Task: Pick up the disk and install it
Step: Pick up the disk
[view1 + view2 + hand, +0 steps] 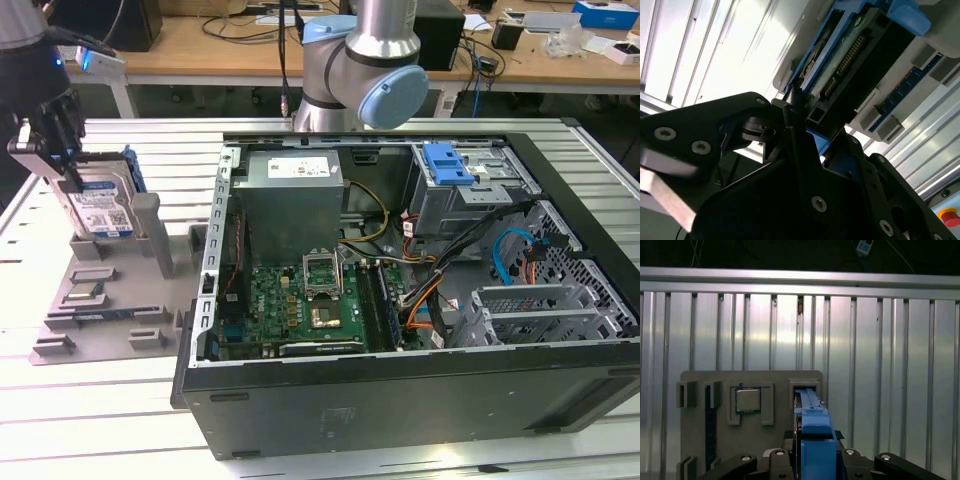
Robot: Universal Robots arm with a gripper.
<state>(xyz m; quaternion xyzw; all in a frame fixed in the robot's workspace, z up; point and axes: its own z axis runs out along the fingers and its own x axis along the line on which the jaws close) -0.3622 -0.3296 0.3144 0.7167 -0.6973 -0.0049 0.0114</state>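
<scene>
At the exterior view's far left, I find the gripper [70, 168] over the grey holder [120, 300], which lies on the slatted table [100, 430]. The disk [102, 208] stands upright on edge, label facing the exterior camera, with its lower end at a slot in the holder. I cannot tell whether it is seated in the slot or lifted just clear. The fingers are closed on the disk's upper edge. In both wrist views the blue carrier frame sits pinched between them with no gap showing on either side. In the first wrist view, a processor chip [747, 400] lies in a pocket of the holder just beside the disk's slot.

The case lies open on the table, well apart from the disk, toward the exterior view's right. Its drive cage [470, 200] sits at the far corner, with the blue latch [447, 163] on top.
</scene>
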